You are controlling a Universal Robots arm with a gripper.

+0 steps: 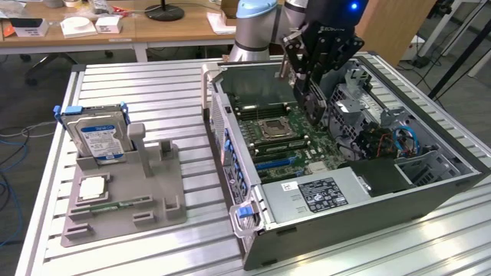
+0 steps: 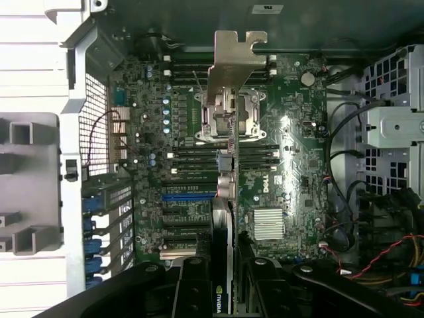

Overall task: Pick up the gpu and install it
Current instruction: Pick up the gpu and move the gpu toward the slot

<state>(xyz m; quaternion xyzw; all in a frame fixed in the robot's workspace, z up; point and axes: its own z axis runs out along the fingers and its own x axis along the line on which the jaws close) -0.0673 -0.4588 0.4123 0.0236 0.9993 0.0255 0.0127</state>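
One gripper [image 2: 224,268] pinching one gpu [image 2: 224,212], over one open case [image 1: 345,230], one hard drive [image 1: 96,135]

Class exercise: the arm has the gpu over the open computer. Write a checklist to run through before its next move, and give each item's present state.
1. The gpu is gripped by the tool: ok, shut on the card.
2. The computer case is open: ok, the motherboard is exposed.
3. The gpu is over the motherboard: ok.
4. The gpu is lined up with a slot: cannot tell.
5. The gpu is seated: not ok, it appears to be held above the board.
6. The cables are away from the card: ok, they lie apart from it.
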